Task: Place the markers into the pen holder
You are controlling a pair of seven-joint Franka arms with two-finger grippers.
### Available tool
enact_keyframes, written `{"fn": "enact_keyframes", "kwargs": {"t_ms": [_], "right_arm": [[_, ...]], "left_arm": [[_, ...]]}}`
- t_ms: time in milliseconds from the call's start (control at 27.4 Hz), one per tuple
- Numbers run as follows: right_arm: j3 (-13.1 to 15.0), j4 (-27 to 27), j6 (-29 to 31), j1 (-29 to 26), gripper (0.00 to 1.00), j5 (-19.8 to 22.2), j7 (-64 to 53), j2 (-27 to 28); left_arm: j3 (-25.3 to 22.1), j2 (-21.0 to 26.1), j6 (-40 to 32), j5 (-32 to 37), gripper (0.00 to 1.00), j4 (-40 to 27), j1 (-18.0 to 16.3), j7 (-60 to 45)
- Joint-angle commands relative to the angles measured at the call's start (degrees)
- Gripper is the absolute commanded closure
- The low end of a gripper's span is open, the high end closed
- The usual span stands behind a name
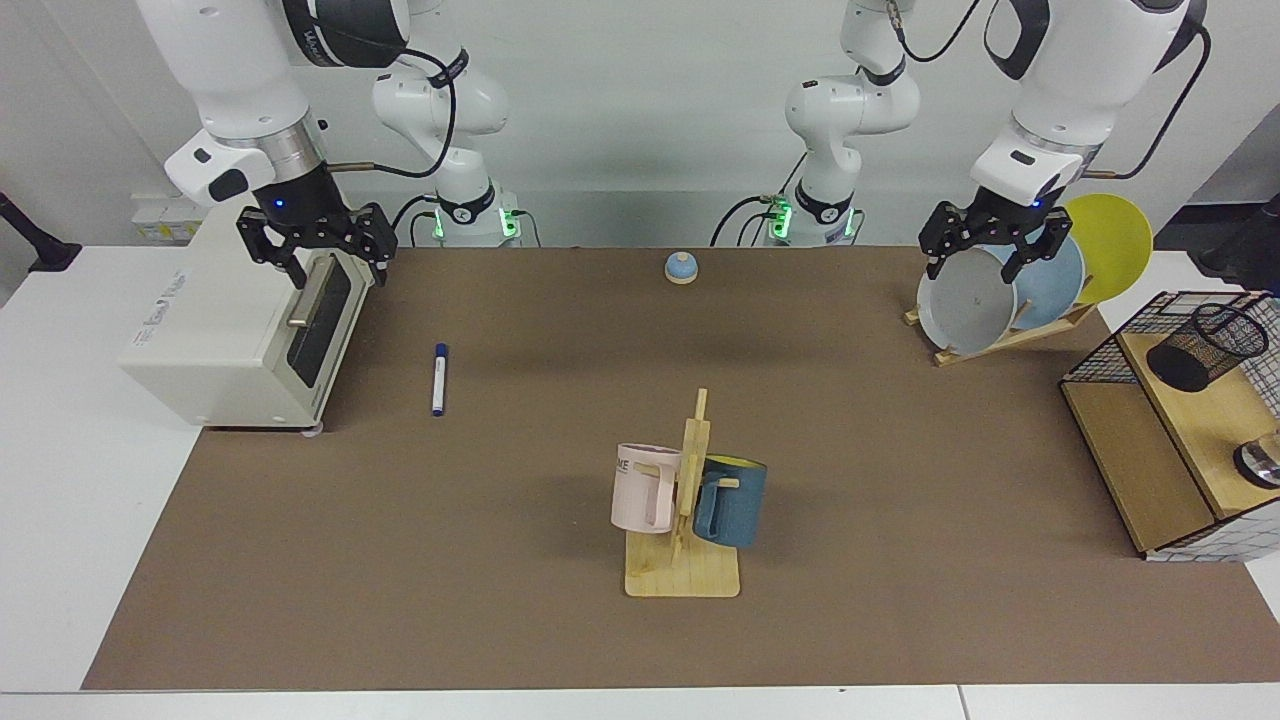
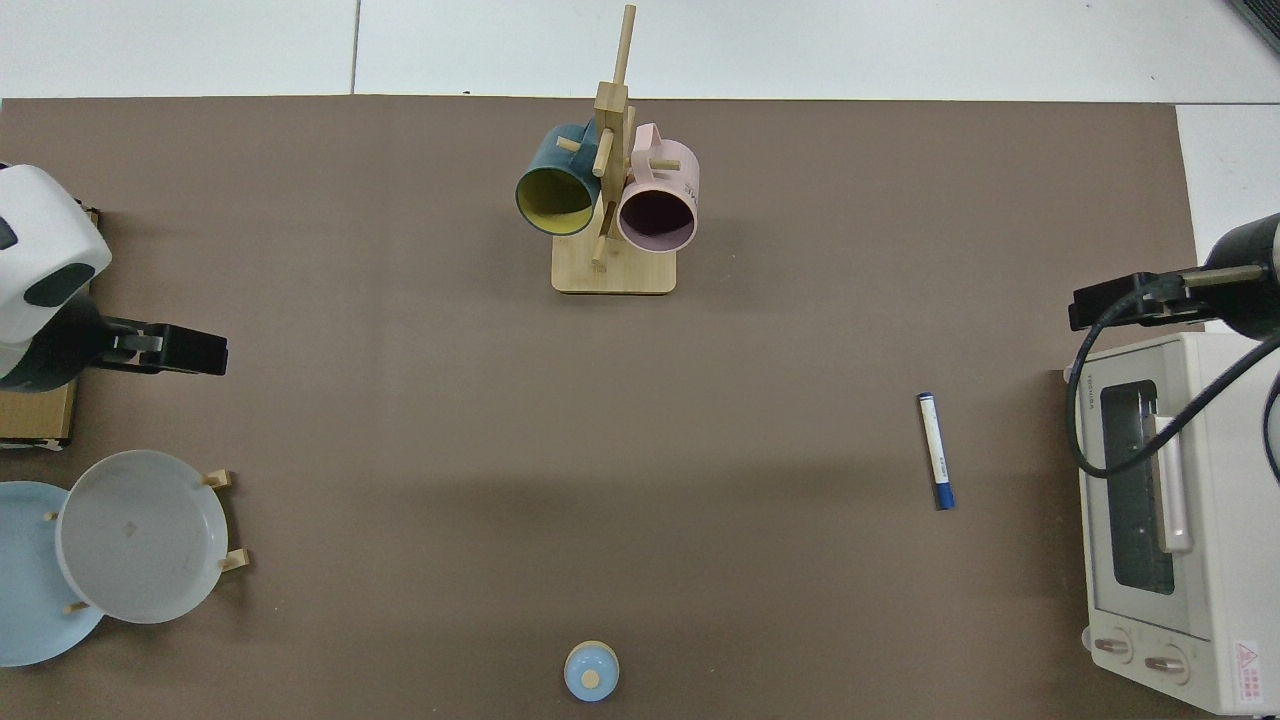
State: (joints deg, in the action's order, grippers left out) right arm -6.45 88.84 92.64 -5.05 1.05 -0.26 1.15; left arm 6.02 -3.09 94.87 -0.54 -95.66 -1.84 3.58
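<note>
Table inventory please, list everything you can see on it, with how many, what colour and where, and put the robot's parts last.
marker: one, white with blue cap, flat on the mat near the oven
pen holder: one, black mesh, standing upright inside the wire shelf
wire shelf: one, black wire and wood, at the table's end by the left arm
oven: one, white, at the other end, under the right tool
mug rack: one, wood, mid-mat, holding a pink mug and a dark blue mug
plates: three, grey, light blue, yellow, standing in a wooden rack
bell: one, blue knob-like thing, far edge
left tool: open, above the plates
right tool: open, above the oven
</note>
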Motion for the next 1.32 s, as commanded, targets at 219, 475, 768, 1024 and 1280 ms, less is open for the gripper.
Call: {"fn": "enact_keyframes", "kwargs": {"t_ms": [219,475,768,1024,1280], "right_arm": [[-0.58,2.04,1.49,-1.19,0.0,-1.22,-1.49,-1.59],[-0.58,2.04,1.41,-0.93,0.0,-1.22,-1.49,-1.59],[-0.93,4.49,1.84,-0.32,0.0,-1.84,-1.14,-2.64],[-0.93,9.24,7.64,-0.32,0.0,-1.84,-1.05,-2.12],[-0.93,16.79,12.9,-0.23,0.0,-1.75,-1.14,-0.88]], "left_arm": [[-0.66,-0.16,1.02,-1.3,0.0,-0.58,1.05,1.43],[-0.66,-0.16,1.02,-1.39,0.0,-0.58,0.96,1.43],[-0.57,-0.16,0.58,-1.39,0.0,-0.58,1.14,1.43],[-0.39,-0.16,0.15,-1.3,0.0,-0.32,1.31,1.43],[-0.31,-0.34,-0.38,-1.3,0.0,-0.58,1.4,1.43]]}}
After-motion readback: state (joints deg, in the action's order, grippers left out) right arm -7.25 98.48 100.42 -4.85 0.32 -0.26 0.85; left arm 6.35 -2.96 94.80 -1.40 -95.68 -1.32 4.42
